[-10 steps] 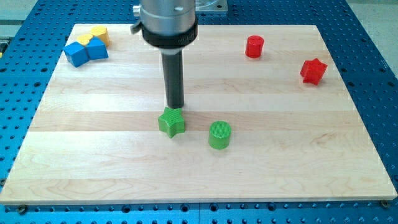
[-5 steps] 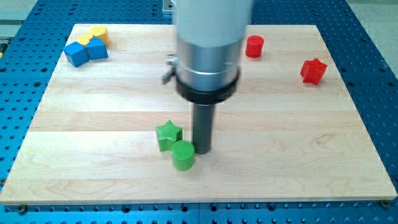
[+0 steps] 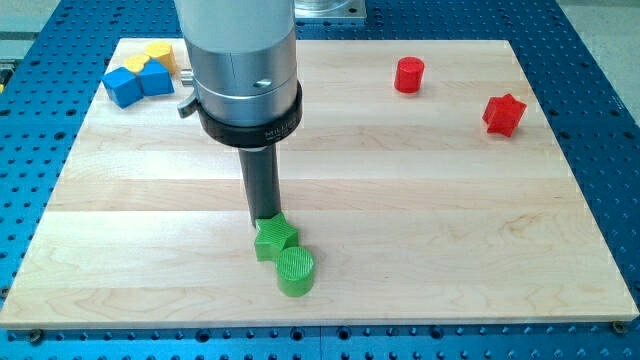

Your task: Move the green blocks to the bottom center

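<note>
A green star block lies near the bottom centre of the wooden board. A green cylinder sits just below and to the right of it, touching it. My tip is at the top edge of the green star, right against it, above both green blocks in the view.
A red cylinder and a red star lie at the top right. Two blue blocks and two yellow blocks cluster at the top left corner. The arm's grey body hides part of the board's top.
My tip has moved left, from the right side of the green blocks to above the star. The star and cylinder now sit slightly lower, the cylinder below-right of the star.
</note>
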Available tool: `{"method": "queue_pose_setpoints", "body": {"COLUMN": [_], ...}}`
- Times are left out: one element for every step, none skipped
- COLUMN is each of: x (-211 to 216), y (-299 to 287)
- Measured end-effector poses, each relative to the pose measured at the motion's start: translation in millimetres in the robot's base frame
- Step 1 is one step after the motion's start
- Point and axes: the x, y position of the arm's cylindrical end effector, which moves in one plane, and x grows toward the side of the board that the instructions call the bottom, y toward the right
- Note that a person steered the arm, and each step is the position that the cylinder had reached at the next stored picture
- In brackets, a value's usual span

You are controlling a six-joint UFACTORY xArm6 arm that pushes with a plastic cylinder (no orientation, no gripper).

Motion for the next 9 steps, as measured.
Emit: {"method": "queue_pose_setpoints", "body": {"x": [-7,-9,-12,-19,-35,-57,-73,-137,-195], "y": [-10,-10,-3,1,1,2,19,48,-14]}}
